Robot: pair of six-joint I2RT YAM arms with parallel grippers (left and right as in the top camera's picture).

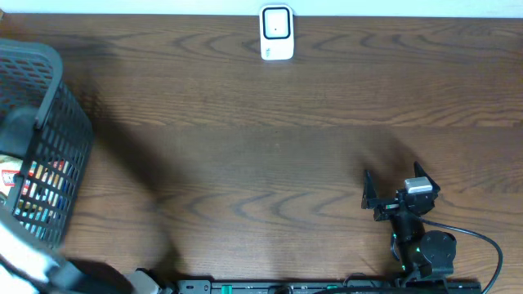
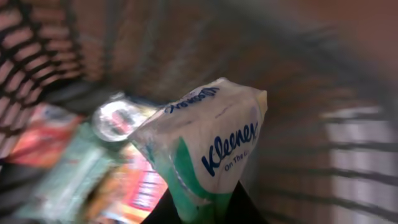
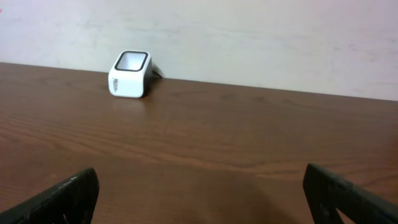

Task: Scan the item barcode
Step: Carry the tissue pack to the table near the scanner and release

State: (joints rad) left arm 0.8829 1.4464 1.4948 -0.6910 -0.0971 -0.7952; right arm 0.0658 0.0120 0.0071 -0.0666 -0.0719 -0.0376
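Observation:
The item is a white and green Kleenex tissue pack (image 2: 211,143). In the left wrist view my left gripper (image 2: 202,210) is shut on its lower end, with a black finger on either side, and the pack stands up over the contents of the dark mesh basket (image 2: 43,50). The overhead view shows only a blurred white part of the left arm (image 1: 24,257) beside the basket (image 1: 57,98); the pack itself is hidden there. A white barcode scanner (image 1: 276,33) stands at the table's far edge. My right gripper (image 1: 395,186) rests open near the front right, facing the scanner (image 3: 129,74), with nothing between its fingers.
Inside the basket lie red and orange packets (image 2: 143,186), a green packet (image 2: 68,180) and a round can top (image 2: 115,118). The basket's mesh walls close in around the left gripper. Brown wooden table (image 1: 261,163) stretches between the basket and the right arm.

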